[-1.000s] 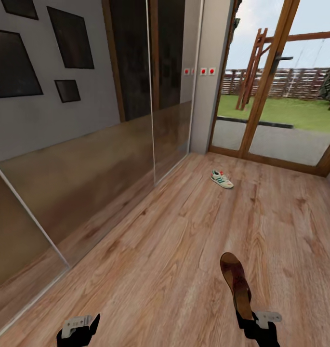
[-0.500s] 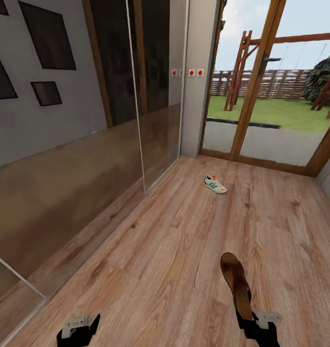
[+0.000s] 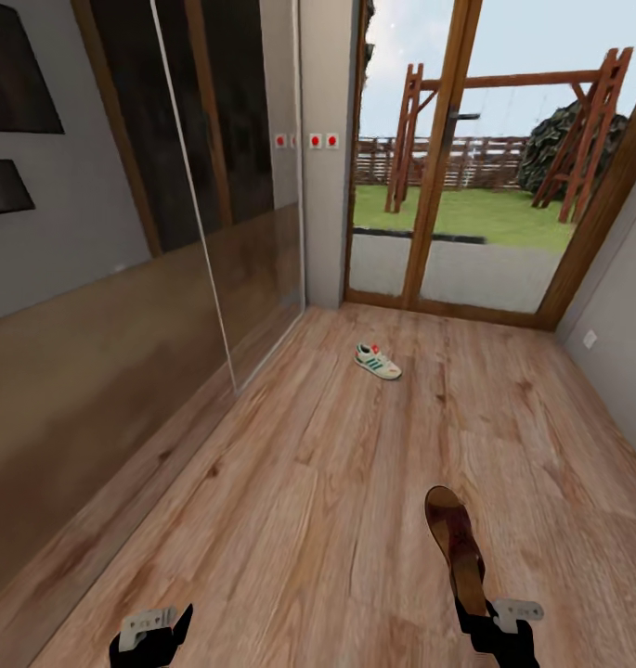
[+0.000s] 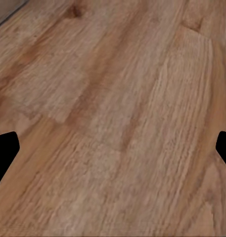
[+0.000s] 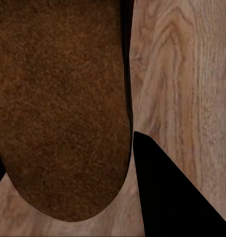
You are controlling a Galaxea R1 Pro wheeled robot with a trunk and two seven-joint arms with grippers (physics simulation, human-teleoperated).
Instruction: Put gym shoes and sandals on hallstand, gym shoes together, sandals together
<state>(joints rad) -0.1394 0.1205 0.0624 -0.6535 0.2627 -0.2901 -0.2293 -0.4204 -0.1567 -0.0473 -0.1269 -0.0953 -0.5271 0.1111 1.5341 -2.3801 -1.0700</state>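
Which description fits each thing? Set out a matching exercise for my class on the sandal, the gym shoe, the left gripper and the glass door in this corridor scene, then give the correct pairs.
Things:
1. sandal
2. gym shoe
3. left gripper
4. glass door

Descriptions:
A. lying on the wood floor far ahead
B. open and holding nothing
C. held up in the right gripper
D. at the corridor's far end, with lawn behind it

Pairs: 1-C, 2-A, 3-B, 4-D
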